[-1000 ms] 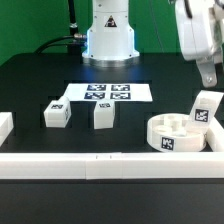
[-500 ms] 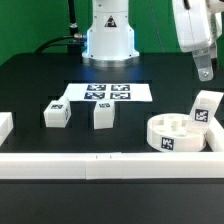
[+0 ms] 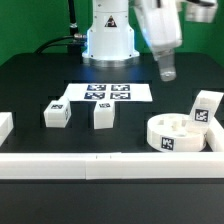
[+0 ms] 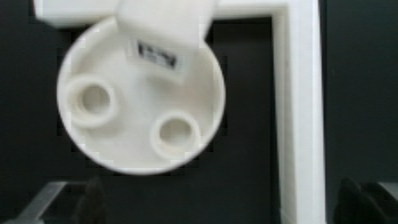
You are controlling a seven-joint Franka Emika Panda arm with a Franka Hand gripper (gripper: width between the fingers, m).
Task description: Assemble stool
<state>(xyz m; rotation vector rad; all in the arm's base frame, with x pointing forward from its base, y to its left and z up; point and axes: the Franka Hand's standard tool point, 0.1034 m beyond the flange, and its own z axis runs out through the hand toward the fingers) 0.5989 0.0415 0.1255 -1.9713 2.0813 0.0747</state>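
Note:
The white round seat point(image 3: 176, 137) lies at the exterior view's right, sockets up, with one white leg point(image 3: 207, 108) standing in its far right socket. Two more tagged legs point(image 3: 56, 114) point(image 3: 103, 116) lie loose on the black table to its left. My gripper point(image 3: 166, 72) hangs in the air above the table, behind and left of the seat, touching nothing. In the wrist view the seat point(image 4: 139, 110) shows two empty sockets, with the mounted leg point(image 4: 157, 22) at its edge. My gripper point(image 4: 214, 207) is open and empty, its dark fingertips point(image 4: 64, 204) spread wide.
The marker board point(image 3: 108, 93) lies flat at the middle back. A long white rail point(image 3: 100, 166) runs along the table's front, also seen beside the seat in the wrist view point(image 4: 302, 110). A short white block point(image 3: 5, 125) sits at the left edge. The robot base point(image 3: 108, 40) stands behind.
My gripper has moved away from the leg mounted in the seat and swung toward the exterior view's left. The seat and all three legs have stayed in place.

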